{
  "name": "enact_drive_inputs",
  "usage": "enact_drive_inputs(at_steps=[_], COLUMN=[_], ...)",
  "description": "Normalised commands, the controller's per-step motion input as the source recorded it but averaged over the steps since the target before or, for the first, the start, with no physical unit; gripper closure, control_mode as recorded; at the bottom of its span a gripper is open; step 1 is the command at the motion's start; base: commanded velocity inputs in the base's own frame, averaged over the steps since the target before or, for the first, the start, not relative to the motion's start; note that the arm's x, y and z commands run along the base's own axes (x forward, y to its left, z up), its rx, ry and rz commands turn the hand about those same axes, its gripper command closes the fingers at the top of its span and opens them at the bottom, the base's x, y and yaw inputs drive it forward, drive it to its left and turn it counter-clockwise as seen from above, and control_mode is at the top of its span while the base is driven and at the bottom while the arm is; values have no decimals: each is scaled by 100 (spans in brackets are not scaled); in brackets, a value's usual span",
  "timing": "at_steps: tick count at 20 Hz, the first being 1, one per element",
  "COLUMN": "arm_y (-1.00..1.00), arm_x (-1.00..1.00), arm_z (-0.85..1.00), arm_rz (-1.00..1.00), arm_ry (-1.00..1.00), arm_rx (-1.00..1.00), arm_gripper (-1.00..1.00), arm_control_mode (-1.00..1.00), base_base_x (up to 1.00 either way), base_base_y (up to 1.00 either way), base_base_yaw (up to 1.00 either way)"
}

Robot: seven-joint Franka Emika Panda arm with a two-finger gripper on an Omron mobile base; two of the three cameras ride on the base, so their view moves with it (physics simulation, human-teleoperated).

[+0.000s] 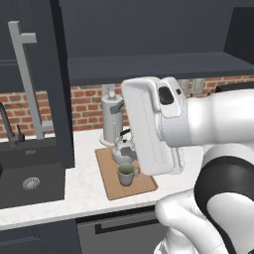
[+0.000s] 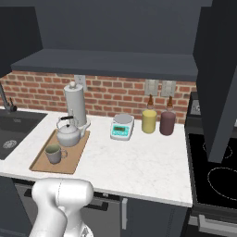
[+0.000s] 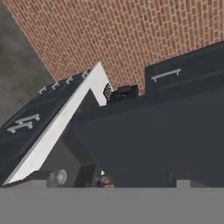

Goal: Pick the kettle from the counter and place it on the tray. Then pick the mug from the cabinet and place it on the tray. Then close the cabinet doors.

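Light-brown wood of the tray (image 1: 144, 187) carries both task items in the left base view: the kettle (image 1: 123, 150) sits at the far end and the mug (image 1: 127, 174) just in front of it, nearer the bench edge. Both stand upright and well inside the board. The white stone bench (image 1: 84, 183) is otherwise bare on this side as far as the dark sink (image 1: 27, 181). One cabinet door (image 1: 47, 79) hangs open at left, its long silver bar handle (image 1: 27, 74) facing the room. The arm's white forearm blocks much of the middle.

Right base view: same arrangement from the other side, tray (image 2: 69, 162) with kettle (image 2: 68, 132) and mug (image 2: 53, 154) on it, the paper-towel holder (image 2: 76, 105) just behind. A white scale (image 2: 122, 127), a yellow jar (image 2: 149, 121) and a dark-red jar (image 2: 167, 123) stand along the brick wall, apart from the tray. A second cabinet door (image 2: 217, 78) stands open at right, over the stove. The cabinet shelf (image 2: 106, 62) above looks empty from here.

Hand view: rolled steeply, showing brick, dark panels and a white bench edge; probably the sink corner, though I would not swear to it. The fingers are too dark against the panels to make out, so I cannot tell whether they are apart or together.

Judgement: kettle and mug steps done; only closing both doors is left.
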Motion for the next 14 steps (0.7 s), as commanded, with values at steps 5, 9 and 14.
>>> enact_drive_inputs(at_steps=[5,9,14], arm_y=[48,55,56], arm_x=[-37,-31,-22], arm_z=[9,6,5], arm_rz=[0,1,0], arm_ry=[-13,-6,-1], arm_rx=[0,0,0], arm_gripper=[-100,-100,-100], arm_control_mode=[-100,-100,-100], base_base_x=[0,0,0], base_base_y=[0,0,0], base_base_yaw=[0,0,0])
